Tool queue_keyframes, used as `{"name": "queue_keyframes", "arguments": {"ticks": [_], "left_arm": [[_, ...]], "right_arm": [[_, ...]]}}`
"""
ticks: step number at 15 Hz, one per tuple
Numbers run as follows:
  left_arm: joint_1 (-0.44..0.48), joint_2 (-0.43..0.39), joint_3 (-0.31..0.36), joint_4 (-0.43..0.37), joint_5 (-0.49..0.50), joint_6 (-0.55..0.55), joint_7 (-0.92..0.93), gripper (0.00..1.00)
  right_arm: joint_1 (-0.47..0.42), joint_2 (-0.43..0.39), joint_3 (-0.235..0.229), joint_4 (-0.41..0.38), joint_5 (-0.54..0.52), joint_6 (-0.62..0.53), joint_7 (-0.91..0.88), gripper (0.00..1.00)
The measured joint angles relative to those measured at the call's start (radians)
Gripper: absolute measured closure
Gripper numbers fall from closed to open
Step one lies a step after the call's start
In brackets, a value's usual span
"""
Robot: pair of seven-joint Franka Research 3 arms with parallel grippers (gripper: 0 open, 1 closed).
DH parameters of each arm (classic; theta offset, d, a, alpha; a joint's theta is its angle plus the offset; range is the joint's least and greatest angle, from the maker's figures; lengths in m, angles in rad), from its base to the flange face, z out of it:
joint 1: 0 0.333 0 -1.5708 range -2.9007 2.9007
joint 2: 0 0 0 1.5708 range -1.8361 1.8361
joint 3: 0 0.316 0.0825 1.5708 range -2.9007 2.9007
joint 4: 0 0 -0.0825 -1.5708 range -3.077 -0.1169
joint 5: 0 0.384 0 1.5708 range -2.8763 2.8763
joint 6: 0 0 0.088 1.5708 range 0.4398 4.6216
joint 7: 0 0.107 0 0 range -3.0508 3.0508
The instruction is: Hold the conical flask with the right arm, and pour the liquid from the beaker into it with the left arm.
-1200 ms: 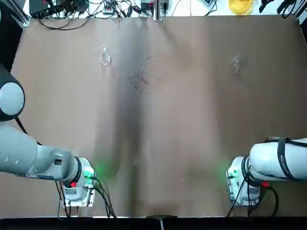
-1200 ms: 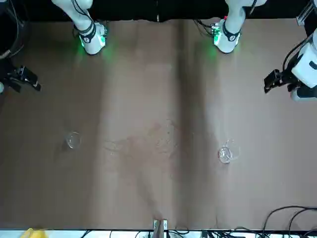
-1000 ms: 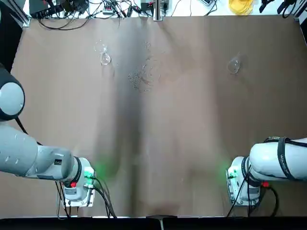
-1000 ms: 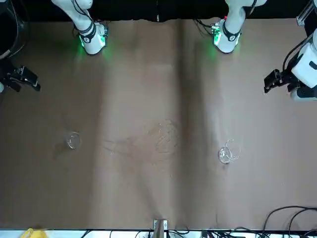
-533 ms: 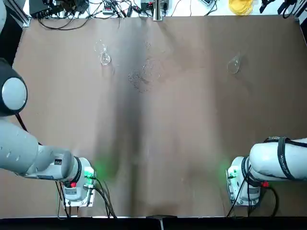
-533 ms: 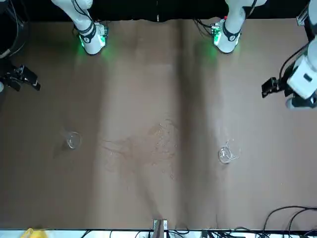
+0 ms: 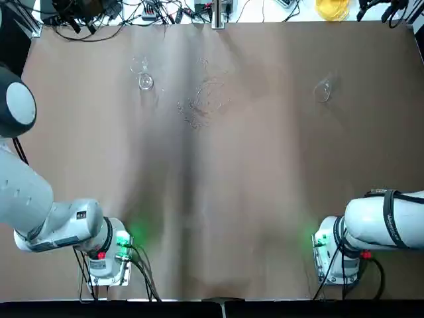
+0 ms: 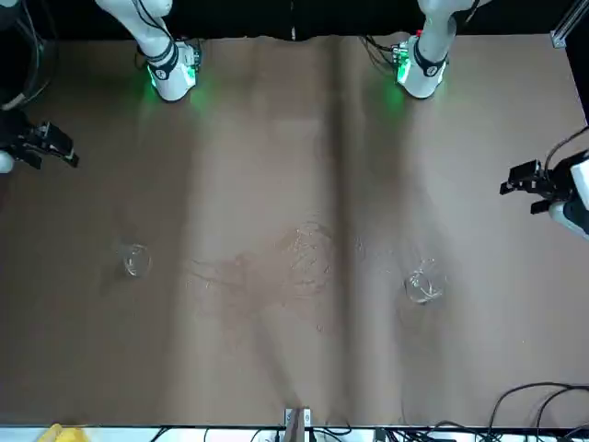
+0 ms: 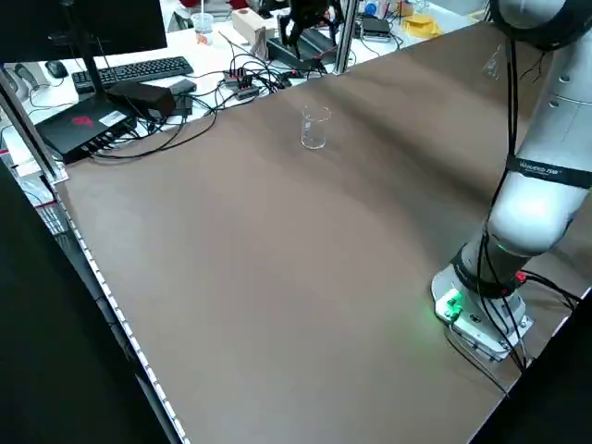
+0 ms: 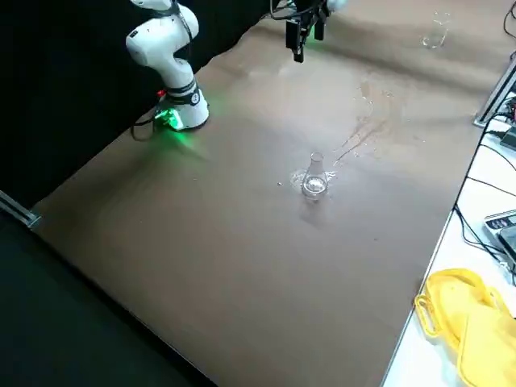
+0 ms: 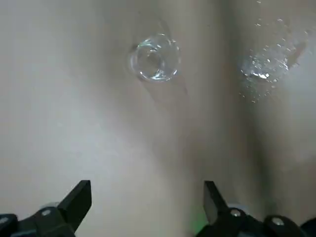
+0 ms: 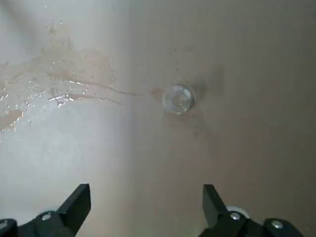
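The beaker [image 7: 144, 81] stands upright at the table's far left, also seen as the beaker [image 11: 154, 58] from above in the left wrist view. I cannot make out the liquid in it. The conical flask [image 7: 322, 91] stands at the far right, and the right wrist view looks down its neck onto the conical flask [image 12: 178, 98]. My left gripper [image 11: 146, 202] hangs open high over the left edge, well short of the beaker. My right gripper [image 12: 145, 202] hangs open high over the right edge, away from the flask. Neither holds anything.
A patch of wet streaks and droplets [image 7: 199, 103] lies on the brown table between the two glasses. Cables and boxes [image 7: 132, 10] line the far edge, with a yellow object [image 7: 331, 8] at the far right corner. Both arm bases [image 7: 109, 255] glow green at the near edge.
My left arm has swung, and its gripper has shifted outward and toward the far side of the table. The right arm and both glasses have stayed put.
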Motion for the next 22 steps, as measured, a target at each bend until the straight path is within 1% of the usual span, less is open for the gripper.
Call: {"name": "queue_keyframes", "arguments": {"ticks": [2,4,6,7,9,11,16,19,22], "left_arm": [[0.031,0.042,0.001,-0.003,-0.039,0.021,0.102,0.00],[0.042,0.091,0.000,-0.004,-0.083,0.060,0.137,0.00],[0.060,0.136,-0.003,-0.004,-0.134,0.103,0.223,0.00],[0.085,0.174,-0.003,-0.003,-0.208,0.143,0.398,0.00],[0.121,0.216,-0.002,-0.003,-0.298,0.168,0.565,0.00],[0.150,0.269,-0.002,-0.003,-0.376,0.190,0.731,0.00],[0.163,0.392,-0.001,-0.003,-0.583,0.225,1.140,0.00],[0.172,0.477,0.003,-0.004,-0.734,0.226,1.388,0.00],[0.185,0.570,0.004,-0.004,-0.855,0.226,1.627,0.00]], "right_arm": [[0.019,0.000,0.003,-0.008,0.000,0.002,0.000,0.00],[0.028,0.000,0.003,-0.014,0.000,0.005,-0.003,0.00],[0.027,0.000,0.002,-0.015,0.000,0.009,-0.051,0.00],[0.019,0.001,-0.004,-0.018,0.000,0.009,-0.146,0.00],[0.007,0.006,-0.009,-0.022,0.001,0.009,-0.241,0.00],[0.003,0.017,-0.009,-0.023,0.001,0.009,-0.300,0.00],[0.000,0.050,-0.009,-0.023,0.006,0.020,-0.453,0.00],[-0.005,0.061,-0.010,-0.023,0.029,0.021,-0.487,0.00],[-0.034,0.079,-0.010,-0.023,0.067,0.036,-0.616,0.00]]}}
